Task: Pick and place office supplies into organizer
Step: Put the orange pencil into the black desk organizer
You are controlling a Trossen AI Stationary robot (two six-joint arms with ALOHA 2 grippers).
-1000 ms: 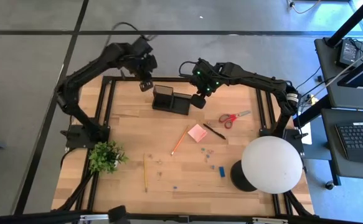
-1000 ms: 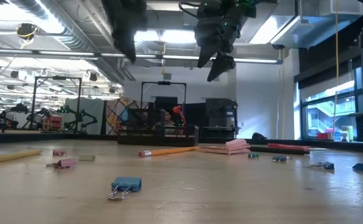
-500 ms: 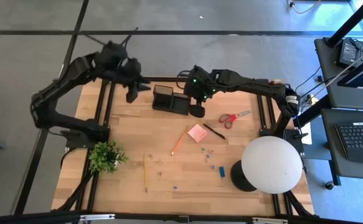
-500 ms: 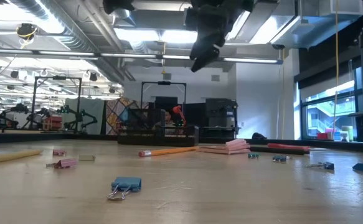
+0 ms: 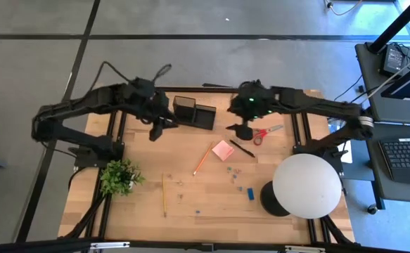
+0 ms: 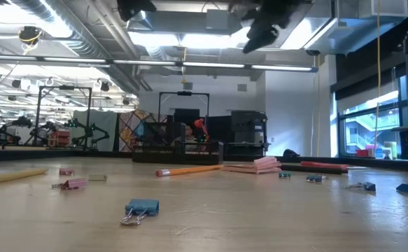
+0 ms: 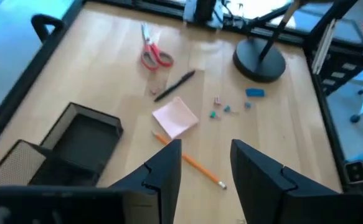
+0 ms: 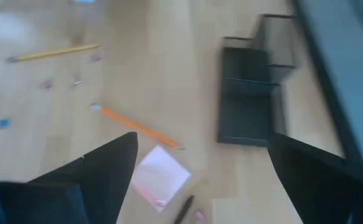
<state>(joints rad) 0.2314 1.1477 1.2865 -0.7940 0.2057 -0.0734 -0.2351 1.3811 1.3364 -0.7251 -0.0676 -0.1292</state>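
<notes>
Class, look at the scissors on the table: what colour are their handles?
Red. The scissors show their handles best in the left wrist view, lying beyond the black pen.

Both arms reach inward, left end effector (image 5: 156, 131) and right end effector (image 5: 243, 131) open.

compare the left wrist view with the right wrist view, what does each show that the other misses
Only the left wrist view shows the scissors, the lamp base and a blue block. Only the right wrist view shows the yellow pencil lying off by itself. Both show the organizer with nothing visible in its tray, the pink pad, the orange pencil and a black pen. Each looks past its own open end effector, left and right, neither holding anything.
</notes>
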